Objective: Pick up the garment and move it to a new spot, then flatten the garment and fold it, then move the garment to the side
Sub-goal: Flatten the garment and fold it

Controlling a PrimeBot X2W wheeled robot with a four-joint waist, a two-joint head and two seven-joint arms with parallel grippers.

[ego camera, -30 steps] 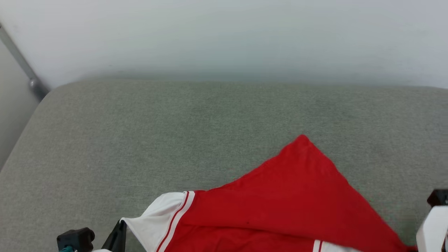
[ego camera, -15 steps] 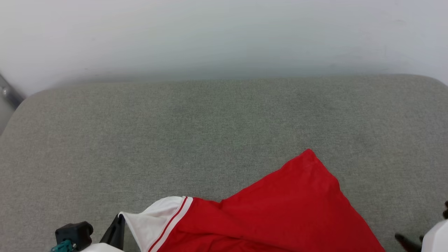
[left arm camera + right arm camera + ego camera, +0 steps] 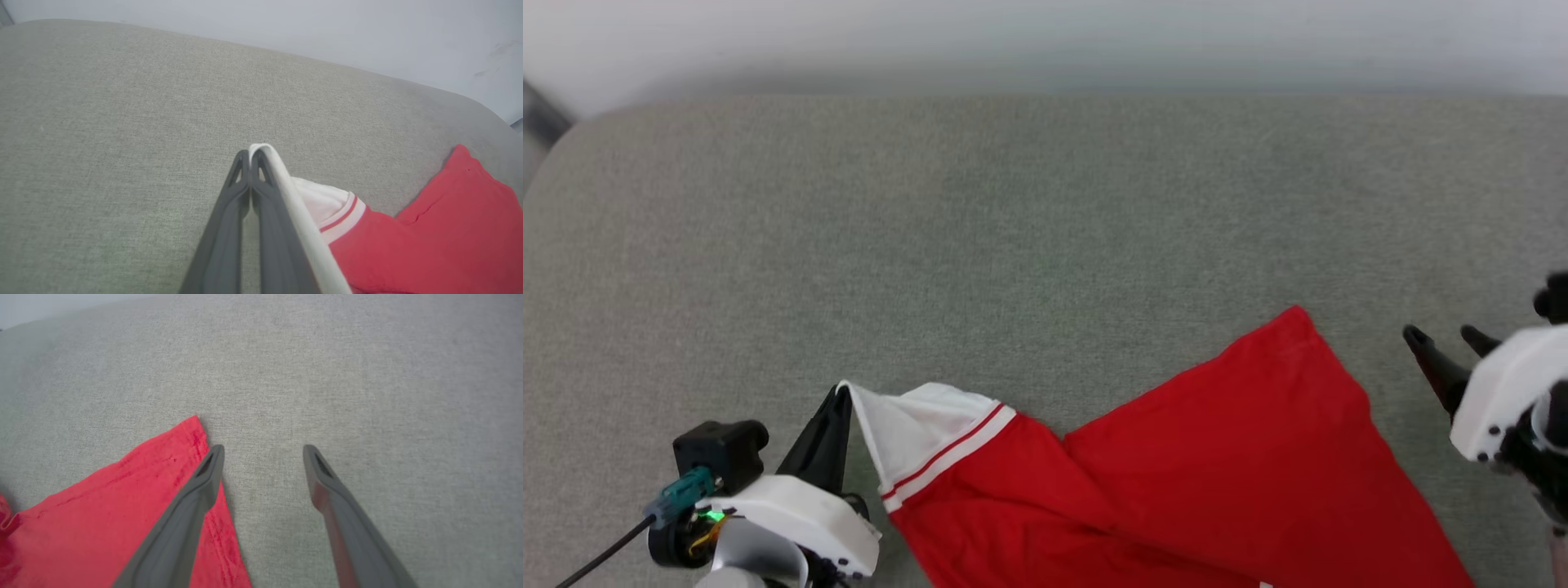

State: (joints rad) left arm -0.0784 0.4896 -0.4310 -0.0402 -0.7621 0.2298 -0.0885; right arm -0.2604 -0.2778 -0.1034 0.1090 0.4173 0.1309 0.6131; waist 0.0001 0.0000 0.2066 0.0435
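The garment [image 3: 1217,457] is a red shirt with a white, red-striped sleeve, lying crumpled at the near edge of the grey cushion. My left gripper [image 3: 840,392] is shut on the sleeve's white edge and holds that corner slightly raised. In the left wrist view the white hem [image 3: 286,192] runs over the closed tips of the left gripper [image 3: 250,154], and the garment [image 3: 449,228] spreads to the right. My right gripper [image 3: 1439,332] stands open and holds nothing, just right of the garment's red corner. In the right wrist view the right gripper [image 3: 263,449] hovers over bare cushion, with the garment [image 3: 102,514] beside its left finger.
A wide grey-green fabric cushion [image 3: 1013,245] carries everything, with rounded far corners. A pale wall [image 3: 1045,33] rises right behind it. Bare cushion stretches beyond and left of the garment.
The right gripper has opened, let go of the garment's red edge and come up at the right, apart from it. The head camera has tilted down. The left gripper keeps its hold.
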